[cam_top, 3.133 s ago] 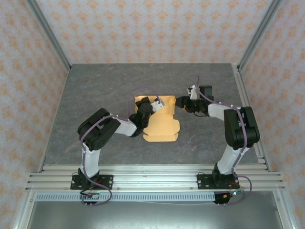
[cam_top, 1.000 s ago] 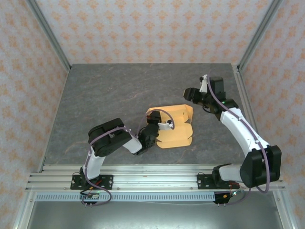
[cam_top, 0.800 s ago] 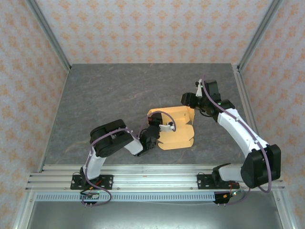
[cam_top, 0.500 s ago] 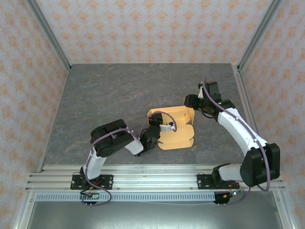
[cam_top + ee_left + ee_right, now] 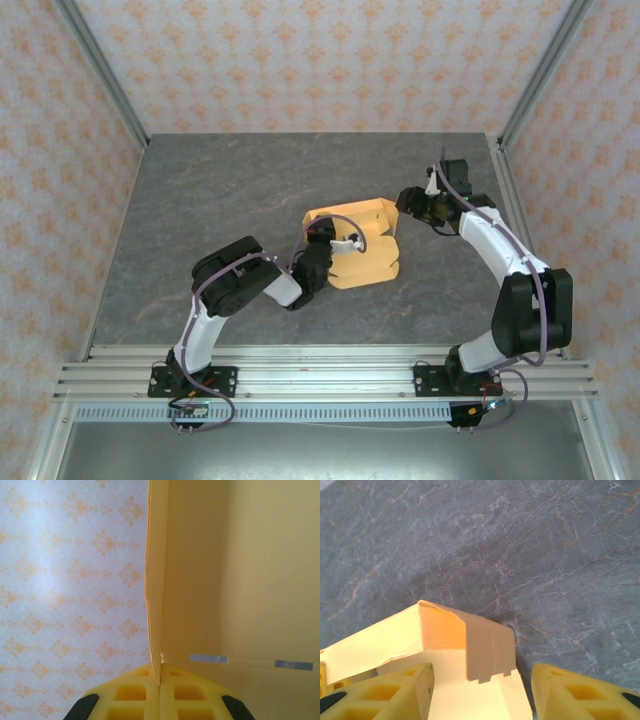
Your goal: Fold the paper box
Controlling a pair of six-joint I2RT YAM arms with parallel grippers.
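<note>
The paper box [image 5: 366, 256] is tan-orange card, partly folded, with its back wall raised, and it lies mid-table. My left gripper [image 5: 323, 238] is shut on the box's left wall. In the left wrist view the yellow fingertips [image 5: 160, 684] pinch the thin card edge [image 5: 156, 580], which stands upright. My right gripper [image 5: 406, 207] is at the box's back right corner and is open. In the right wrist view its fingers [image 5: 387, 692] straddle a bent corner flap [image 5: 487, 647] without touching it.
The grey marble table [image 5: 220, 200] lies bare around the box. Metal frame posts and patterned walls close in the left, back and right sides. An aluminium rail [image 5: 320, 372] runs along the near edge by the arm bases.
The left gripper has carried the box a little to the right. The right gripper has risen at the box's back right corner and shifted slightly right.
</note>
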